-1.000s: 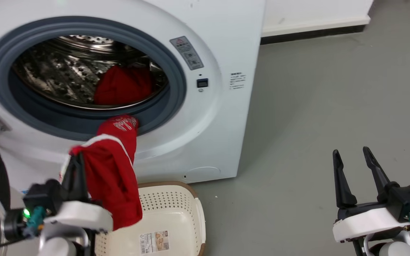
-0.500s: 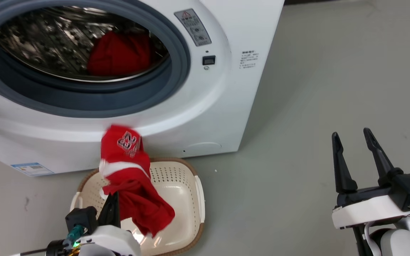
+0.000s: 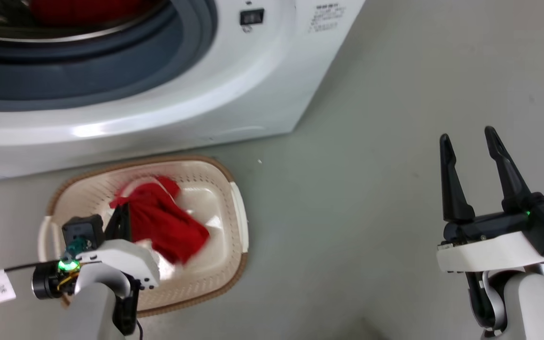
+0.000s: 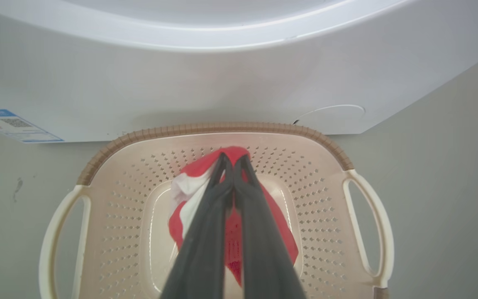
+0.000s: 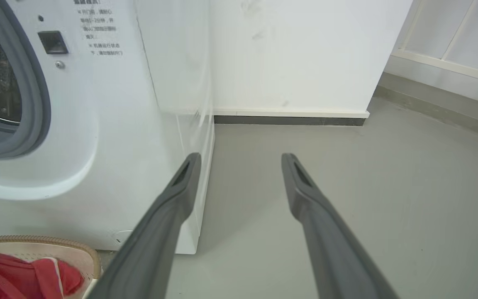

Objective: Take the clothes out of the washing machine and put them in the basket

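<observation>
Left gripper (image 4: 233,160): fingers pressed together, pinching a fold of the red garment (image 4: 282,234). The tips sit low inside the basket (image 4: 222,128), toward its far wall. The cloth spreads from the pinch over the basket floor, mostly to the right and near side. A strip of white fabric (image 4: 185,189) lies just left of the fingers; I cannot tell whether it is trim or a separate piece.

Change from half a second ago: the garment then hung in the air above the basket, its lettered end up against the machine's front. It is now down in the basket, and the lettering is hidden. The head camera has tilted down, so the porthole is cut off at the top edge.

The basket stands on the grey floor (image 3: 371,189), just in front of the washing machine (image 3: 158,108). More red fabric (image 3: 78,8) shows inside the drum.

Right gripper (image 3: 465,134): fingers spread apart, holding nothing, over bare floor well to the right of the basket. The spread is the same as before.
</observation>
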Controlling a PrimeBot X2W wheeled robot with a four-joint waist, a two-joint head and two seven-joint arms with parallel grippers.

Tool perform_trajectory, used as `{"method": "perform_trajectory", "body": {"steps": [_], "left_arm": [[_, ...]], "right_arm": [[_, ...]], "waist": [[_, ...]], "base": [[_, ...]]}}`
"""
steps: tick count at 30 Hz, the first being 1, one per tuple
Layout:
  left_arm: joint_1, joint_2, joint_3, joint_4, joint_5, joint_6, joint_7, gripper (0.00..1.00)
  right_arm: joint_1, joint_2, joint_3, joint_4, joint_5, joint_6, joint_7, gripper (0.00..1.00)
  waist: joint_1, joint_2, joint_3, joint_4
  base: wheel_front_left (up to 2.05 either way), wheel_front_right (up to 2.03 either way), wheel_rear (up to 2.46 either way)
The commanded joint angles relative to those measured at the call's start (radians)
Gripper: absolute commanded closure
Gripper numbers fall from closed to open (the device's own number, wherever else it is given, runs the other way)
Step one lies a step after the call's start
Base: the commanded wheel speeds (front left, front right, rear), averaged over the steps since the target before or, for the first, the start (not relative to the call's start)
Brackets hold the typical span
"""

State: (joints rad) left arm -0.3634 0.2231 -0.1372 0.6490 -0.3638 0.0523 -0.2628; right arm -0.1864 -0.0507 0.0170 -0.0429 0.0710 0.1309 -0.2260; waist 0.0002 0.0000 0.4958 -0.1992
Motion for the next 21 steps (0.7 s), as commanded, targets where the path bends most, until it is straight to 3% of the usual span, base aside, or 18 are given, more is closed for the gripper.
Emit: {"method": "perform_trajectory", "body": {"steps": [1,8,21], "left_arm": [[-0.031,0.011,0.005,0.027,0.01,-0.01,-0.003,1.0],[-0.14,0.013,-0.002,0.235,0.041,-0.047,-0.003,1.0],[-0.308,0.013,0.002,0.541,0.025,-0.07,-0.002,1.0]], "right_arm": [[-0.021,0.001,0.005,0.003,0.005,0.0,-0.007,0.0],[-0.047,0.001,0.022,0.021,0.026,0.0,-0.025,0.0],[-0.084,0.001,0.043,0.026,0.033,0.0,-0.036,0.0]], "waist": [[-0.0002,0.0,0.063,-0.042],[-0.0002,0.0,0.121,-0.079],[-0.0002,0.0,0.236,-0.109]], "base": [[0.0,0.0,0.0],[0.0,0.0,0.0],[0.0,0.0,0.0]]}}
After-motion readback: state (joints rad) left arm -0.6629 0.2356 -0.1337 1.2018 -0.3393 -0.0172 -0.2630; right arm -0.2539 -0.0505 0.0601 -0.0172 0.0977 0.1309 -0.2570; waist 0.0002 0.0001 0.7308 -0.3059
